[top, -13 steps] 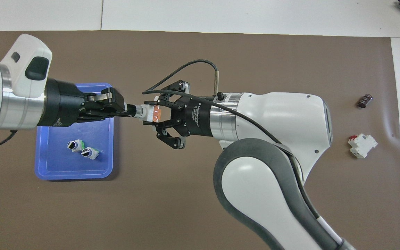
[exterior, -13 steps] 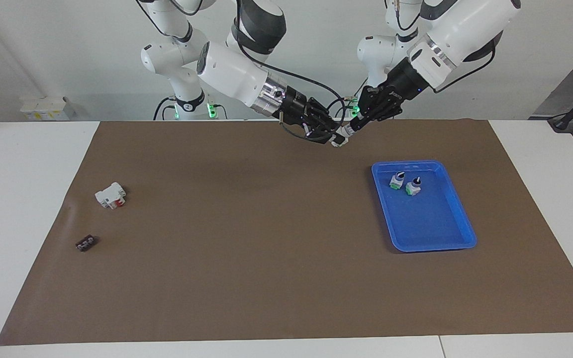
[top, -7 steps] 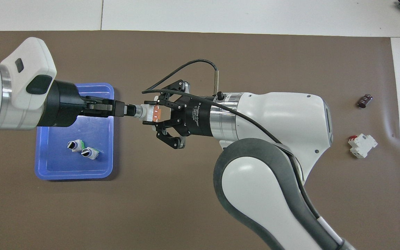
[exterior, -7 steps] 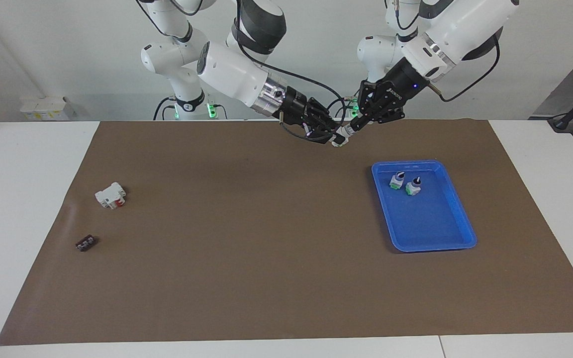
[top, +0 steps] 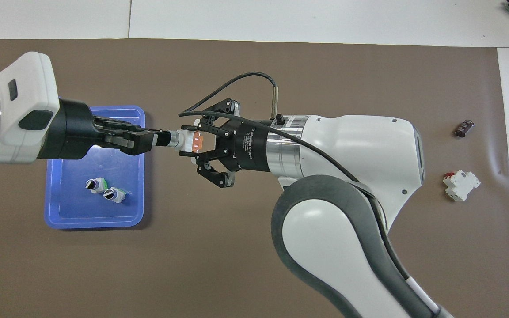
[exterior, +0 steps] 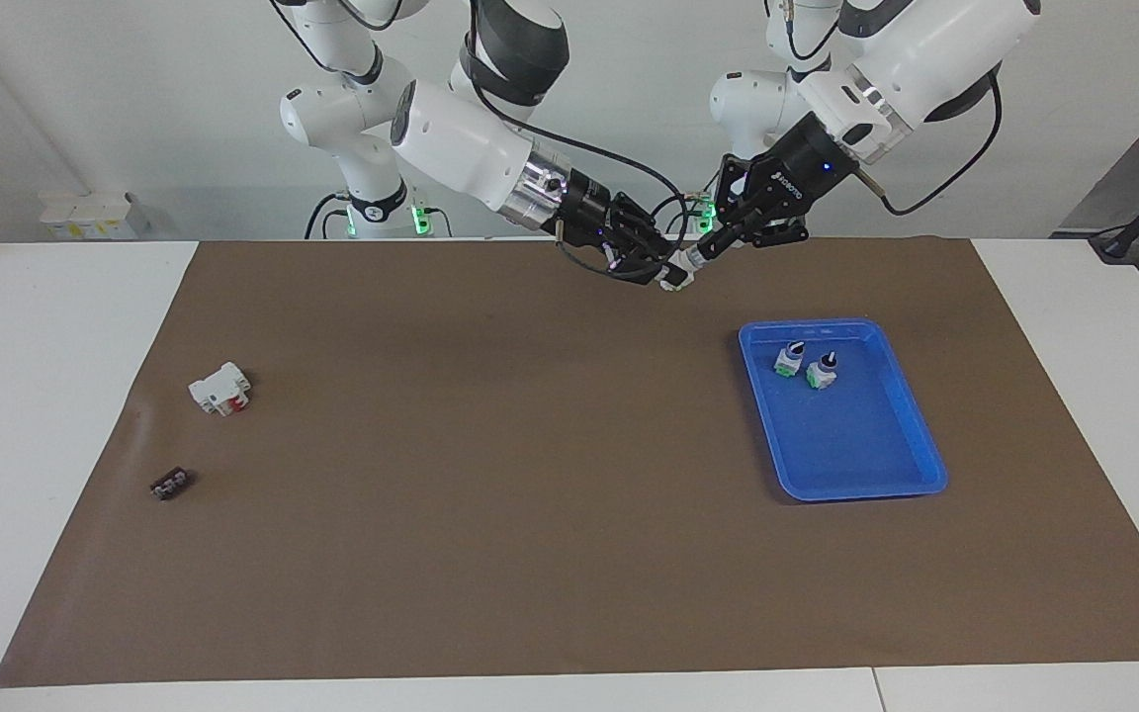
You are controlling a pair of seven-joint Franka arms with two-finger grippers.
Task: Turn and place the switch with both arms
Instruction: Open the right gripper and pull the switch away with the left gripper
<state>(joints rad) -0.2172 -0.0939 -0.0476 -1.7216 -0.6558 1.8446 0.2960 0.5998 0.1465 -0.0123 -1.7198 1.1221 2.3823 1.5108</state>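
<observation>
1. My right hand (top: 192, 148) was clenched on the white body of the switch (top: 189, 142), held in the air over the brown mat (exterior: 490, 475).
2. My left hand (top: 159, 138) gripped its black knob end-on, beside the blue tray (top: 66, 218).
3. I judged the risk was twisting off-axis: the body could slip from the right hand and drop to the counter (exterior: 45, 396).

Switch (exterior: 672, 280) midair between both closed grippers
</observation>
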